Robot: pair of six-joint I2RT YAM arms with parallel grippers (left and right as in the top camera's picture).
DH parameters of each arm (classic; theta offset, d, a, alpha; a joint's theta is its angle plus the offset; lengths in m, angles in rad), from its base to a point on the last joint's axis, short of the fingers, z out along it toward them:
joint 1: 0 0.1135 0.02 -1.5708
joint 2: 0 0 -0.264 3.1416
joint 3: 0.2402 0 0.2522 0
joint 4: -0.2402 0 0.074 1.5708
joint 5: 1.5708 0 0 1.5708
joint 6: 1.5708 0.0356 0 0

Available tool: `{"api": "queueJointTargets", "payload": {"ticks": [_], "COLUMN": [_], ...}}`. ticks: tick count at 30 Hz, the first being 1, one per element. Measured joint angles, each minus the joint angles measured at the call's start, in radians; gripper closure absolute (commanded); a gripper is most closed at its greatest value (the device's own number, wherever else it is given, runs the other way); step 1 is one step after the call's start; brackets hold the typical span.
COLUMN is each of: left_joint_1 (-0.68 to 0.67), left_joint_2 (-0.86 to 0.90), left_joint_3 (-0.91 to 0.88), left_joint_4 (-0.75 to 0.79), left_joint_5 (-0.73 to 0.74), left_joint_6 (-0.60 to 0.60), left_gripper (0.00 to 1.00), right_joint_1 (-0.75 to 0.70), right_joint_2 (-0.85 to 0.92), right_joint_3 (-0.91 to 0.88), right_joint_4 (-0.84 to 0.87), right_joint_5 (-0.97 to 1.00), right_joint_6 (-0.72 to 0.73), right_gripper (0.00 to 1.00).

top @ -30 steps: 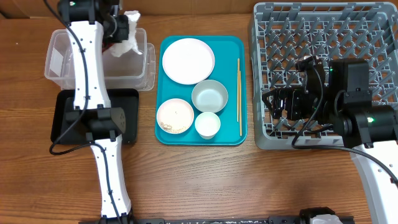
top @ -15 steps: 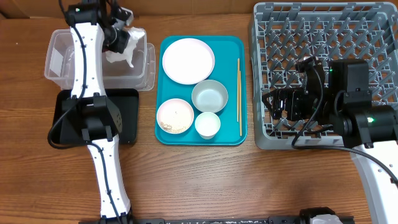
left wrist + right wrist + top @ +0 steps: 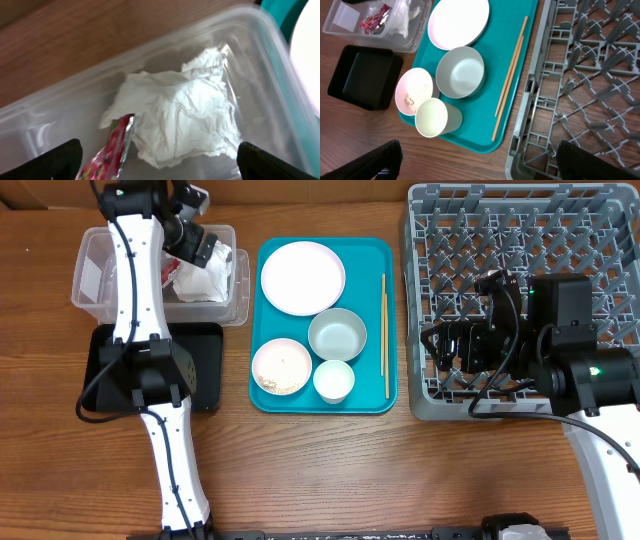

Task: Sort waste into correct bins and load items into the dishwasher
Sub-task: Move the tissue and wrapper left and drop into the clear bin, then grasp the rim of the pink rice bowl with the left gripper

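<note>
The crumpled white napkin (image 3: 185, 115) and the red snack wrapper (image 3: 107, 152) lie loose inside the clear tub (image 3: 95, 280). My left gripper (image 3: 192, 238) hovers open just above them, gripping nothing. On the teal tray (image 3: 372, 260) sit the large plate (image 3: 302, 277), the bowl (image 3: 336, 335), the small plate (image 3: 282, 366) with rice grains, the cup (image 3: 334, 381) and the chopsticks (image 3: 385, 335). My right gripper (image 3: 445, 345) stands open and empty over the left edge of the grey dish rack (image 3: 560, 230).
The flat black tray (image 3: 205, 365) lies in front of the tub, partly under my left arm. Bare wooden table runs along the front. The teal tray fills the gap between the tub and the rack.
My left gripper has opened and let go of the napkin, which has dropped from above the tub's rim into the tub beside the wrapper. The right arm has not moved.
</note>
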Motion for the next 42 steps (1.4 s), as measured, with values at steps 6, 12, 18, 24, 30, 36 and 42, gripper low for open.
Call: {"api": "queueJointTargets", "payload": {"ticks": [6,12,18,24,30,36,42], "left_joint_1": [0.000,0.000,0.000,-0.007,-0.086,-0.240,-0.371], "left_joint_2": [-0.068,-0.276,-0.424,-0.441,-0.507,-0.680,-0.740], "left_joint_3": [0.164,0.199,0.222,0.210,0.043,-0.280,-0.565], "left_joint_4": [-0.127,-0.269,-0.291,-0.292,-0.292,-0.294,-0.236], "left_joint_5": [-0.003,0.021,0.082,0.233,0.294,0.195,0.049], "left_joint_6": [-0.127,-0.180,-0.302,-0.423,-0.488,-0.588,-0.756], "left_gripper": [0.00,0.00,0.00,0.00,0.00,0.00,0.05], "right_joint_1": [0.000,0.000,0.000,0.000,0.000,0.000,0.000], "right_joint_2": [0.000,0.000,0.000,0.000,0.000,0.000,0.000], "right_joint_3": [0.000,0.000,0.000,0.000,0.000,0.000,0.000], "right_joint_4": [0.005,0.011,0.015,0.014,0.012,0.012,0.015], "right_joint_5": [0.000,-0.002,-0.002,-0.002,-0.002,-0.002,-0.002], "right_joint_6": [0.000,0.000,0.000,0.000,0.000,0.000,0.000], "right_gripper": [0.00,0.00,0.00,0.00,0.00,0.00,0.00]}}
